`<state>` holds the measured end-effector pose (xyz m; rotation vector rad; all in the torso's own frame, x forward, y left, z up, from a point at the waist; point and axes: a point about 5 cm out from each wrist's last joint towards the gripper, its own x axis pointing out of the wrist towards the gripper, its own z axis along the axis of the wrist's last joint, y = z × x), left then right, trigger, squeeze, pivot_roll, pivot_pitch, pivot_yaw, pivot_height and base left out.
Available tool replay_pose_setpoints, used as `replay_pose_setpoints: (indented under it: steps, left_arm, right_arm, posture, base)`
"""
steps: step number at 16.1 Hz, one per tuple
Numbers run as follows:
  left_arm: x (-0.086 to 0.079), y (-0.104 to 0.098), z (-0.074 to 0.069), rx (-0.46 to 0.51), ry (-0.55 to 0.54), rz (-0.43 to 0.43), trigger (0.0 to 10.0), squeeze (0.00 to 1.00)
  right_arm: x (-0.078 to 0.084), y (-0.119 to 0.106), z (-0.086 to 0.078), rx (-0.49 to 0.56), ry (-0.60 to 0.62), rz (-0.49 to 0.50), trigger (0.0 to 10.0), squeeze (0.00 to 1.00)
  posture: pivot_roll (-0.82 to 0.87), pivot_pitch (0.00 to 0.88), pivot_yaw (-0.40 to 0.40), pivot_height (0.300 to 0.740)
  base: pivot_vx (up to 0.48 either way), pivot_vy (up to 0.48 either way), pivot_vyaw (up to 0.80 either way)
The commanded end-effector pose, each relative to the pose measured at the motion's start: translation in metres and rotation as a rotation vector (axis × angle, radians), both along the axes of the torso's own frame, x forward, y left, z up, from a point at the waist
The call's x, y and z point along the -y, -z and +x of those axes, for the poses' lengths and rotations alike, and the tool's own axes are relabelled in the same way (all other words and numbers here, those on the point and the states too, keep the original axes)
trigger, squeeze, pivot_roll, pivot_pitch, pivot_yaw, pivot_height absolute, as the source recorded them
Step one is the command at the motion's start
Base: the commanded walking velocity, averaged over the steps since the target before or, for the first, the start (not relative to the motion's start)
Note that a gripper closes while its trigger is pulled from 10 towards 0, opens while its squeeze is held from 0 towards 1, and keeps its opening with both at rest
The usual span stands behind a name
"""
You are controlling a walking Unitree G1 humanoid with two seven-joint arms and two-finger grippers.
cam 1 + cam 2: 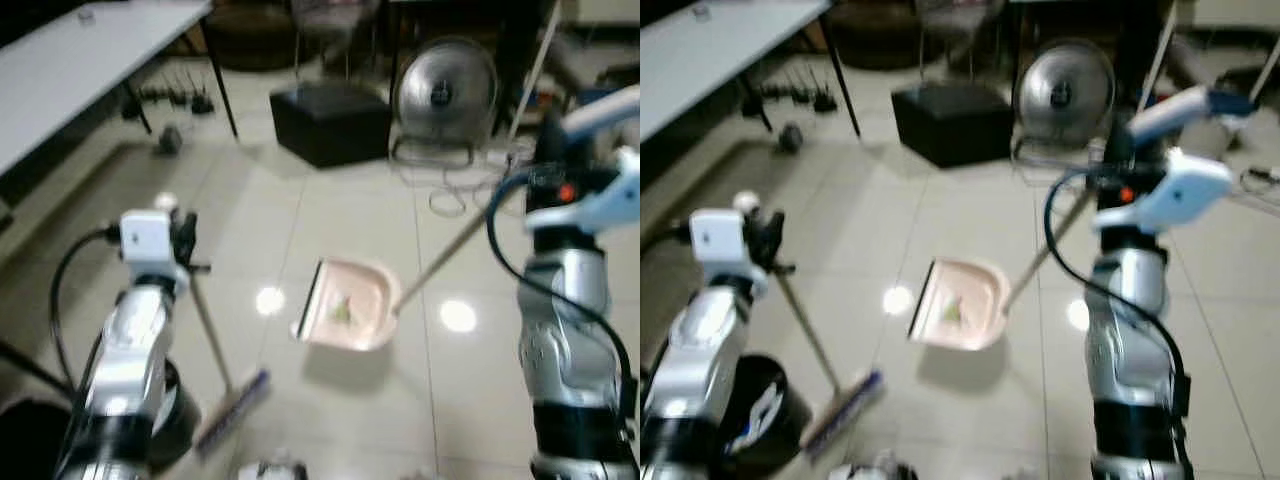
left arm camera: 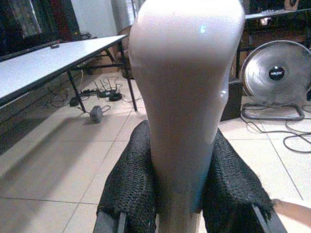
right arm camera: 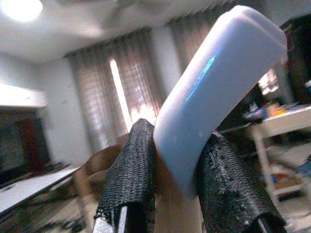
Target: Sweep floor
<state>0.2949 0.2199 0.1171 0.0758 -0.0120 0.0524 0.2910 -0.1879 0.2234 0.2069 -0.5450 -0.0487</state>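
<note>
Two tools held: broom (image 1: pixel 215 350) clamped by left gripper (image 2: pixel 182 194), handle slanting down toward bristles, dustpan (image 1: pixel 348 305) handle clamped by right gripper (image 3: pixel 177 194), pan mouth facing broom.

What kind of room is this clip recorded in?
Probably a living or work room in a home: glossy tiled floor, a long white table, a floor fan with loose cables, and curtained windows.
</note>
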Motion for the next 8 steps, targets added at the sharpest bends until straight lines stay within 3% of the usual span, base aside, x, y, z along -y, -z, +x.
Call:
replay_pose_setpoints:
  steps: [1,5,8]
  left_arm:
    - [0.005,-0.005,-0.003,0.012,0.031,0.024,10.0,0.0]
    - [0.0,0.008,-0.037,-0.057,0.053,0.044,10.0,0.0]
    - [0.006,0.005,-0.042,-0.057,0.07,0.04,10.0,0.0]
  right_arm:
    - [-0.004,-0.012,-0.005,0.027,-0.054,0.05,10.0,0.0]
    - [-0.003,-0.039,-0.009,0.04,-0.117,0.151,10.0,0.0]
    - [-0.007,-0.048,-0.003,0.006,-0.161,0.076,10.0,0.0]
  posture:
    - [-0.01,0.0,0.091,0.74]
    - [0.01,0.0,0.087,0.74]
    - [0.02,0.0,0.072,0.74]
  base:
    - [0.0,0.0,0.0]
    - [0.0,0.0,0.0]
    - [0.0,0.0,0.0]
